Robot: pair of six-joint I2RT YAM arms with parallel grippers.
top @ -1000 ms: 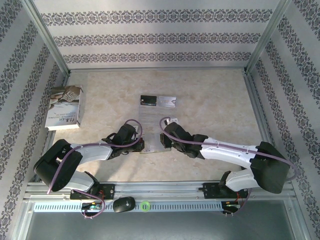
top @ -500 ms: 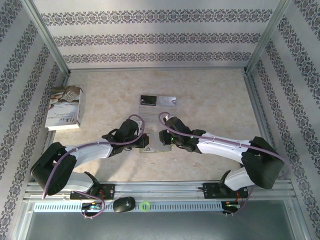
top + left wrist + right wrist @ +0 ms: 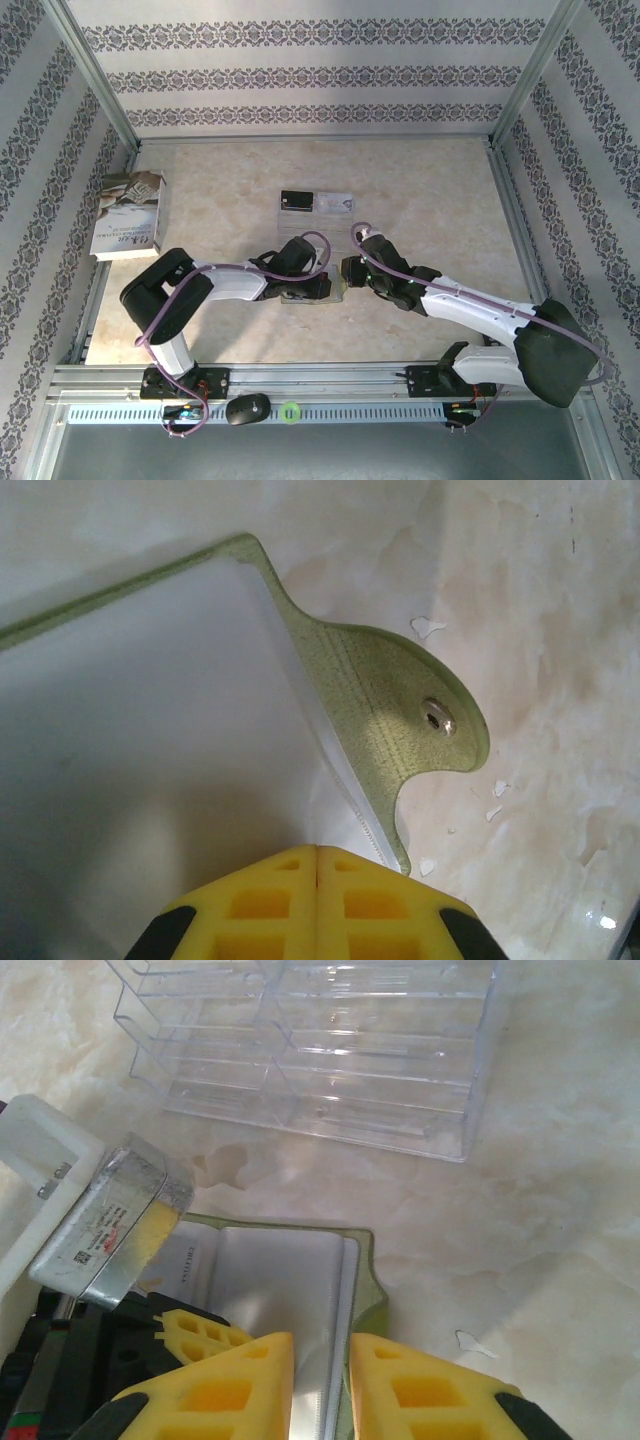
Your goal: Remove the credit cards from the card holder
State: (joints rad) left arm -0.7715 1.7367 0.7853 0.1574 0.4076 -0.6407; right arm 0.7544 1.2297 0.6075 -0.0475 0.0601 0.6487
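Two robot arms meet over the card holder (image 3: 275,1290) at the middle of the marbled tabletop (image 3: 440,200), nearer the arms' bases than the far wall. The holder lies open, its pale inner pages with clear pockets facing up and its yellow-green outside showing as a thin border. A rounded yellow-green flap with a metal snap (image 3: 437,717) lies flat on the tabletop at the holder's side. The left gripper (image 3: 317,855) has its jaws pressed together with no gap, set at the edge of a pale page just beside the flap; whether a thin sheet is pinched between them cannot be told. The right gripper (image 3: 321,1345) hovers over the holder's open pages with its jaws a narrow way apart, a clear pocket showing through the gap. Two of the cards are out of the holder: the black card (image 3: 296,202) and the silvery card (image 3: 335,203) lie side by side at the far end of a clear plastic organiser (image 3: 330,1050), which stands just beyond the holder. A white-grey book (image 3: 128,215) lies well apart at the tabletop's left edge.
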